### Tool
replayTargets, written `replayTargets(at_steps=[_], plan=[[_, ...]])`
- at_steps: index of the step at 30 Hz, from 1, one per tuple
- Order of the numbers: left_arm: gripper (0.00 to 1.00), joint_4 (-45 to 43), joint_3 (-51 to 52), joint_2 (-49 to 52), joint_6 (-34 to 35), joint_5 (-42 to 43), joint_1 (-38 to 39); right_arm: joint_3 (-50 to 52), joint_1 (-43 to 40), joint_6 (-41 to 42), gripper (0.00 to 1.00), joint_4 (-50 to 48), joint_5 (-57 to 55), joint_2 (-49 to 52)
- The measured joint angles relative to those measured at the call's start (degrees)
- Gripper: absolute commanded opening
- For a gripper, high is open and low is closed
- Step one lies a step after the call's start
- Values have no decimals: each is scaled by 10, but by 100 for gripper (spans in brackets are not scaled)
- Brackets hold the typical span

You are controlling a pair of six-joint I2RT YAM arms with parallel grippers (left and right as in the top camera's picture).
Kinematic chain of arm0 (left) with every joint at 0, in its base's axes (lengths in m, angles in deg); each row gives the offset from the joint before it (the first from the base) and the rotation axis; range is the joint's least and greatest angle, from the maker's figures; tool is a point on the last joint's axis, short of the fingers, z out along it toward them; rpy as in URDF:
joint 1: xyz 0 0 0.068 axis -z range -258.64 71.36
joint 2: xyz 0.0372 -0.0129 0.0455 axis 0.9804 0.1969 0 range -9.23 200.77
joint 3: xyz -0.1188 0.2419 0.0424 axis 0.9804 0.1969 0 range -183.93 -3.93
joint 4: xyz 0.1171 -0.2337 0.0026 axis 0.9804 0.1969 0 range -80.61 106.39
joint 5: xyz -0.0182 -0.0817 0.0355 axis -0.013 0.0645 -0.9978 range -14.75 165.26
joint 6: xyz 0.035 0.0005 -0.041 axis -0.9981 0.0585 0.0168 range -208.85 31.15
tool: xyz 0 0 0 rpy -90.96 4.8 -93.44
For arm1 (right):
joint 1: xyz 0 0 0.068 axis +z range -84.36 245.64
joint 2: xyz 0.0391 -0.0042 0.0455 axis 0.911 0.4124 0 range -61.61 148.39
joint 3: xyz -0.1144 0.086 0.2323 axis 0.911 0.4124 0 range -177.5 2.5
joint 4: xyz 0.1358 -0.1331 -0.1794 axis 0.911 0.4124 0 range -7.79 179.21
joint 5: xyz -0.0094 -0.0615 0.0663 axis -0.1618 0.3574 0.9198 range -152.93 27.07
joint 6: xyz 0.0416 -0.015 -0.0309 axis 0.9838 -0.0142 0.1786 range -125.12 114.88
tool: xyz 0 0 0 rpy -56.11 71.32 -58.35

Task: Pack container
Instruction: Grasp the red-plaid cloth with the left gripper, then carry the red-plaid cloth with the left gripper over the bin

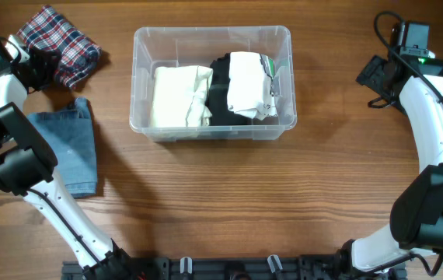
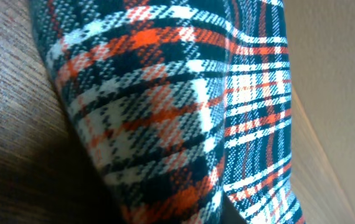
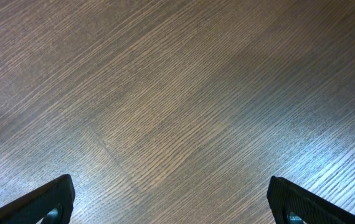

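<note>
The clear plastic container (image 1: 212, 31) stands at the table's back middle. It holds a cream folded cloth (image 1: 179, 95) on the left, and a black cloth (image 1: 220, 101) with a white cloth (image 1: 246, 85) on it on the right. My left gripper (image 1: 36, 70) is at the left edge of a red, white and black plaid cloth (image 1: 62, 47) at the back left. The plaid cloth (image 2: 165, 112) fills the left wrist view and hides the fingers. My right gripper (image 1: 373, 78) is open and empty over bare wood (image 3: 171, 199), to the right of the container.
A folded blue denim garment (image 1: 70, 152) lies on the table at the left, in front of the plaid cloth and beside my left arm. The table is dark brown wood.
</note>
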Motion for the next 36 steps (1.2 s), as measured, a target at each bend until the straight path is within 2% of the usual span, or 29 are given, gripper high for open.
replayTargets(at_steps=[5,12,15,21,23,27,30,36], plan=[[4,0,0,0,-1,24,-2,0,0,0,100,0,0,0],[4,22,8,-30,9,108,0,0,0,0,100,0,0,0],[4,57,13,-104,17,124,2,0,0,0,100,0,0,0],[4,160,12,-333,18,141,15,0,0,0,100,0,0,0],[4,242,3,-432,-2,151,65,0,0,0,100,0,0,0],[4,348,2,-467,-40,158,178,0,0,0,100,0,0,0],[4,381,4,-460,-52,152,273,0,0,0,100,0,0,0],[4,386,5,-420,-55,103,439,0,0,0,100,0,0,0]])
